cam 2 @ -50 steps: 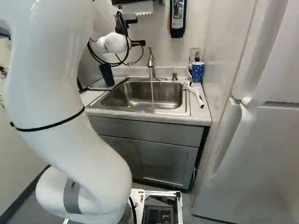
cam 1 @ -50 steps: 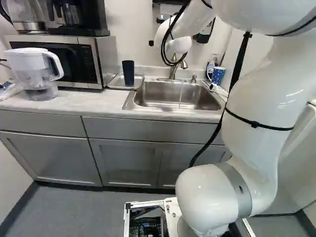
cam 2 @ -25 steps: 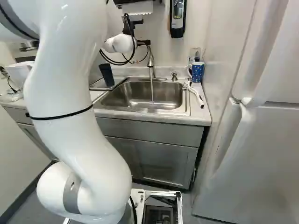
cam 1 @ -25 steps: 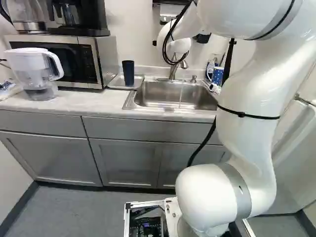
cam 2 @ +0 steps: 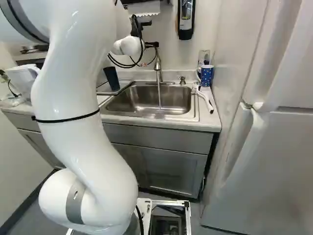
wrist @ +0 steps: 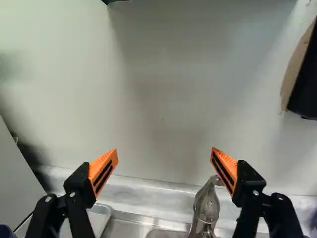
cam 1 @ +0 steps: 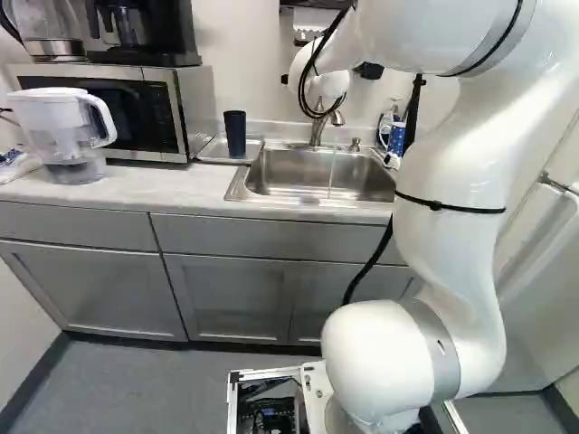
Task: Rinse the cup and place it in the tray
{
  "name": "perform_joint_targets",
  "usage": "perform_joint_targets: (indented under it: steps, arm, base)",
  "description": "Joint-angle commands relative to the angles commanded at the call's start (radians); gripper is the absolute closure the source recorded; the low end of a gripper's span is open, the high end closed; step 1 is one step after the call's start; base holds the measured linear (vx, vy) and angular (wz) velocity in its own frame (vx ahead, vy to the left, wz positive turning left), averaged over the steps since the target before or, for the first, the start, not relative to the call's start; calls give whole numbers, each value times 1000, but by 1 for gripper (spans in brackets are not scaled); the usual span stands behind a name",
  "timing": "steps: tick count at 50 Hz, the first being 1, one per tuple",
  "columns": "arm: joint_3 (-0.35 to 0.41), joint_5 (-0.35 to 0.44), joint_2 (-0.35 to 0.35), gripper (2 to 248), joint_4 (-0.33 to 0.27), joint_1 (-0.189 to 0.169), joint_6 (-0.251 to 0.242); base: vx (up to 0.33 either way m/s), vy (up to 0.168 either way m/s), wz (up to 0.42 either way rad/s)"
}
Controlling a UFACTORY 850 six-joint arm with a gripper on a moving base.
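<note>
In the right base view, my black gripper (cam 2: 152, 44) is near the top of the faucet (cam 2: 158, 63), above the back of the sink (cam 2: 146, 100). The wrist view shows the gripper (wrist: 165, 154) open, nothing between its orange pads, with the faucet (wrist: 205, 206) beside one finger. A thin stream of water (cam 2: 159, 95) falls into the sink. The dark blue cup (cam 1: 235, 134) stands upright on the metal tray (cam 1: 213, 150), left of the sink. A corner of the tray (wrist: 100, 215) also shows in the wrist view.
A blue dotted mug (cam 2: 206, 75) and a white brush (cam 2: 205, 100) lie right of the sink. Left of the tray are a microwave (cam 1: 172, 113) and a water pitcher (cam 1: 68, 136). A soap dispenser (cam 2: 186, 19) hangs on the wall, and a fridge (cam 2: 274, 147) stands at the right.
My wrist and gripper have moved rightward toward the faucet in the right base view, and the upper arm has swung with them. The cup, the tray and the base have not moved.
</note>
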Motion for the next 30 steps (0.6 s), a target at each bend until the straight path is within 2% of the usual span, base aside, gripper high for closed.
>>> perform_joint_targets:
  steps: [30]
  arm:
    - [20,-63,17,3,0,1,0]
  base:
    - [0,0,0]
